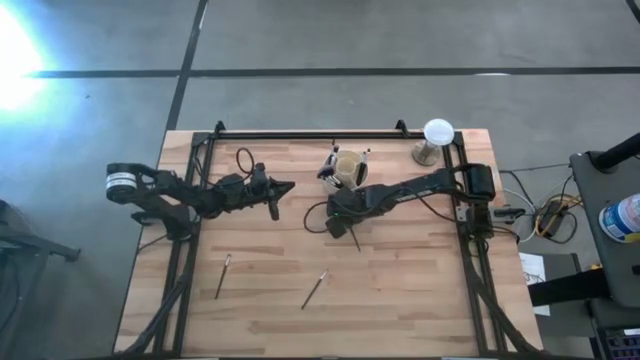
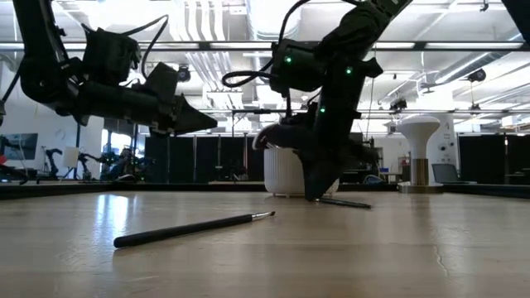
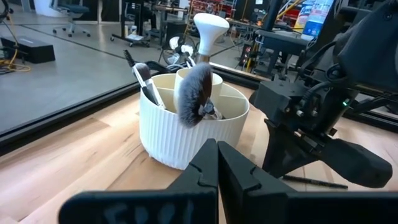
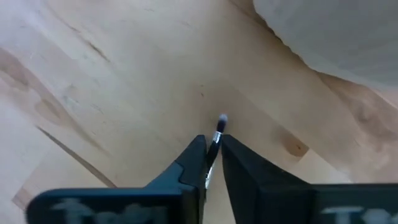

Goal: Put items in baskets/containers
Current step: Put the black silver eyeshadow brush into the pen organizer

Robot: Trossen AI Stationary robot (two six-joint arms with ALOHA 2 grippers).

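A cream ribbed cup [image 1: 347, 168] stands at the far middle of the table and holds several brushes, one with a fluffy grey head [image 3: 194, 93]. My right gripper [image 1: 335, 224] is down at the table just in front of the cup, closing on a thin dark brush [image 1: 353, 240]. My left gripper [image 1: 287, 186] hangs shut and empty above the table, left of the cup. Two more brushes lie flat on the near part of the table, one [image 1: 223, 276] to the left and one [image 1: 315, 288] near the middle. My right gripper is closing its two fingers on the thin brush, just behind the small pale bristle tip [image 4: 219, 127], which sticks out past the fingertips. The fingers come from above, slanting down at the table. The dark handle [image 2: 346, 202] trails low along the tabletop; whether it rests there I cannot tell.
A white globe on a stand [image 1: 437, 135] stands at the far right corner. A black frame rail [image 1: 310, 133] runs along the far edge and down both sides. Bare wood lies around the two loose brushes.
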